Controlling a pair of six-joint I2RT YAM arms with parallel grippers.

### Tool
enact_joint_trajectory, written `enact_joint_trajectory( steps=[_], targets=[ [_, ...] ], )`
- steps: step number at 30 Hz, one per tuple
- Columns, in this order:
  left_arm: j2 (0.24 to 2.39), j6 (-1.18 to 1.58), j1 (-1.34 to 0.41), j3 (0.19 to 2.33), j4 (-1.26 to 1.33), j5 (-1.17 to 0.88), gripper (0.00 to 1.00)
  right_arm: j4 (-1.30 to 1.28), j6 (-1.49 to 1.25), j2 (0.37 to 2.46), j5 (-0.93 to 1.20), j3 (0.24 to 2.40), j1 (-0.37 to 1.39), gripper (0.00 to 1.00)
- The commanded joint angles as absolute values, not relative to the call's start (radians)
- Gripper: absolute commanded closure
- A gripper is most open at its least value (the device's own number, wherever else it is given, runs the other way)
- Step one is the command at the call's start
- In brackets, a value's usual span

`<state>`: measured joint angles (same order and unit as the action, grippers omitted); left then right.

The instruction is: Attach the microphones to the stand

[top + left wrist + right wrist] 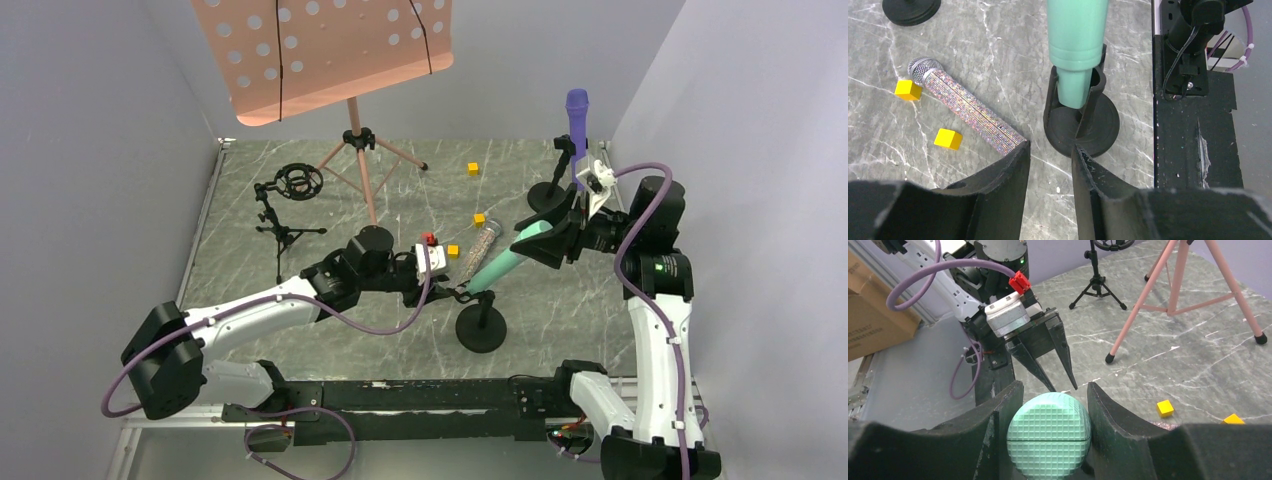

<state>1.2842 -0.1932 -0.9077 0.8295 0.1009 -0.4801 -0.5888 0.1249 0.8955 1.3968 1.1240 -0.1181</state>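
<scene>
My right gripper [548,240] [1054,385] is shut on the grid-textured head of the mint-teal microphone [500,265] [1049,435]. The microphone slants down, and its narrow tail [1074,85] sits in the clip of a small black round-base stand [481,330] [1098,131]. My left gripper [455,290] [1050,146] is open and empty, its tips just short of that stand's clip and base. The purple microphone [577,125] stands upright in a stand at the back right. The glittery silver-pink microphone [481,240] [965,107] lies flat on the table.
A black tripod stand with an empty ring mount [288,190] [1098,270] stands at the left. A pink music stand [350,130] is at the back. Small yellow cubes [473,168] [908,90] [1164,408] lie near the glittery microphone. A black rail [1193,135] runs along the near edge.
</scene>
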Motion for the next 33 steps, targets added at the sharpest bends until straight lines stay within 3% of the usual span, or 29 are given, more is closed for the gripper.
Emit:
enact_joint_trajectory(
  steps=[1,14,24,33],
  targets=[
    [1.235,-0.186,-0.911,0.817,0.137,-0.499,0.59,-0.498,0.062,0.9,1.429,1.187,-0.12,0.89],
    [1.306,-0.163,-0.921,0.857,0.184,-0.623,0.71,-0.532,0.073,0.894,1.406,1.21,-0.136,0.89],
    [1.328,-0.215,-0.92,0.888,0.15,-0.565,0.71,-0.505,0.049,0.887,1.417,1.173,-0.14,0.89],
    [1.324,-0.214,-0.867,0.926,0.099,-0.686,0.73,-0.496,0.043,0.885,1.422,1.159,-0.14,0.89]
  ],
)
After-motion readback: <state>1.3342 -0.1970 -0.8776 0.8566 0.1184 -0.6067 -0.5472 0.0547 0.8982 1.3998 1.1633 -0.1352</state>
